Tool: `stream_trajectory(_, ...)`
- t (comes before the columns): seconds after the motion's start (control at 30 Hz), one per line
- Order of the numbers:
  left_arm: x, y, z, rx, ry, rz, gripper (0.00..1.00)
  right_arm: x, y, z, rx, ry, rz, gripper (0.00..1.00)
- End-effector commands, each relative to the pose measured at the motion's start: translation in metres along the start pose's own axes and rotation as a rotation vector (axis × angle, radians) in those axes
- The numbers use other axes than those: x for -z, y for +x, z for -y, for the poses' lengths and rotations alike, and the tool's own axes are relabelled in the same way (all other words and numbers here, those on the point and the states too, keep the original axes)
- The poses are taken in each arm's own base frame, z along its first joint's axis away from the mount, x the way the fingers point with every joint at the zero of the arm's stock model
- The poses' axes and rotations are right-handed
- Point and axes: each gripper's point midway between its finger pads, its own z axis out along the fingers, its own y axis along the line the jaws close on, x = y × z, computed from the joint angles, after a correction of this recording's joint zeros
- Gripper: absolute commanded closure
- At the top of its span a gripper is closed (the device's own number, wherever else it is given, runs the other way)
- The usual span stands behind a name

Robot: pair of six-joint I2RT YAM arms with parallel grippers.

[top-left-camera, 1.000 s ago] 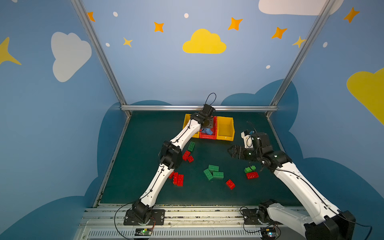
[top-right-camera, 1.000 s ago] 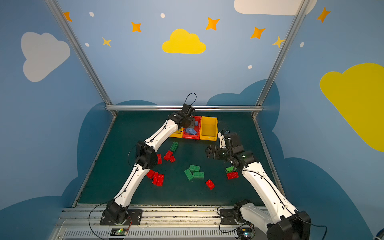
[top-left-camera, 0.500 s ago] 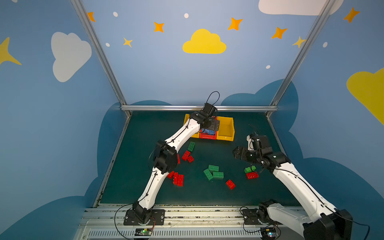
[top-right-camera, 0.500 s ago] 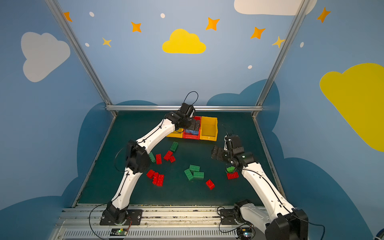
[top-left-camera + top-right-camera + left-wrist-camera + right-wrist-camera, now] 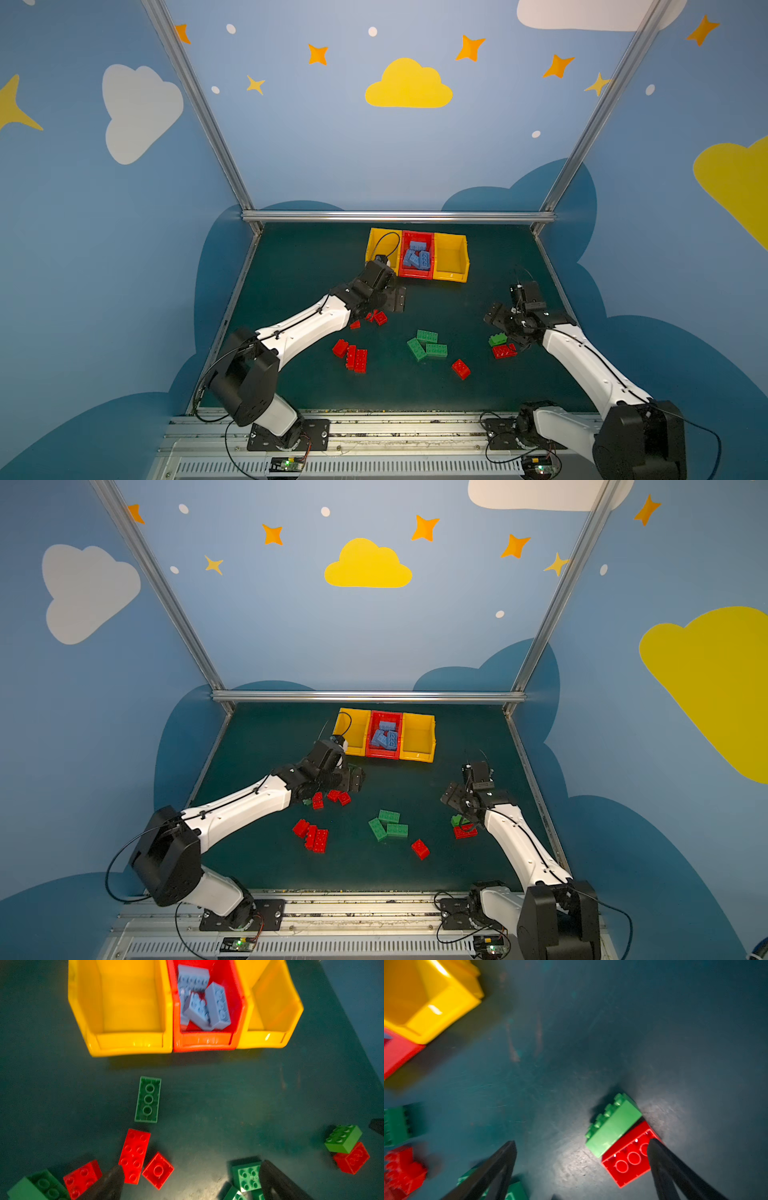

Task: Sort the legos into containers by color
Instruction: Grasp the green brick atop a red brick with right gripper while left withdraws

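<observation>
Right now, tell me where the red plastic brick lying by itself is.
In both top views the lone red plastic brick lies right of centre, just front-right of the three clustered green plastic bricks.

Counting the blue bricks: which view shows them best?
Left wrist view: the blue bricks lie close up in the red bin. Both top views show them small and far; the right wrist view shows none.

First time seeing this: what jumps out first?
The red middle bin at the back of the dark mat, heaped with light blue bricks between two yellow bins. Red bricks and green bricks lie scattered in front, with the white left arm and right arm reaching over them.
</observation>
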Motion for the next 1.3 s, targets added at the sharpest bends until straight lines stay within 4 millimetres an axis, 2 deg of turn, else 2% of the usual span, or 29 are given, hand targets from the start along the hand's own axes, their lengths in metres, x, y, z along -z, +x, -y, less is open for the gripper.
stream_trajectory(0.0,0.004,-0.005,0.003,0.08,0.042,0.067,0.0,-0.009,0.003,0.013,-0.052,0.046,-0.008,0.04)
stream_trajectory(0.13,0.002,0.009,-0.003,0.083,0.035,0.045,0.0,-0.017,0.005,0.018,-0.06,0.062,-0.022,0.04)
stream_trajectory(0.6,0.027,0.009,-0.014,0.069,0.006,0.085,0.0,-0.046,0.003,0.014,-0.023,0.065,-0.098,0.09)
stream_trajectory(0.73,0.032,0.013,-0.021,0.071,-0.018,0.087,0.0,-0.055,0.01,0.005,-0.016,0.032,-0.147,0.23)
stream_trajectory(0.97,0.039,0.018,-0.033,0.065,-0.066,0.091,0.0,-0.059,0.019,0.002,0.008,0.032,-0.176,0.38)
stream_trajectory(1.03,0.039,0.02,-0.035,0.065,-0.078,0.088,0.0,-0.063,0.02,0.003,0.014,0.045,-0.181,0.44)
stream_trajectory(1.2,0.042,0.021,-0.037,0.063,-0.085,0.089,0.0,-0.072,0.022,0.0,0.038,0.055,-0.21,0.67)
stream_trajectory(1.27,0.043,0.021,-0.039,0.064,-0.093,0.091,0.0,-0.075,0.021,0.0,0.048,0.066,-0.216,0.69)
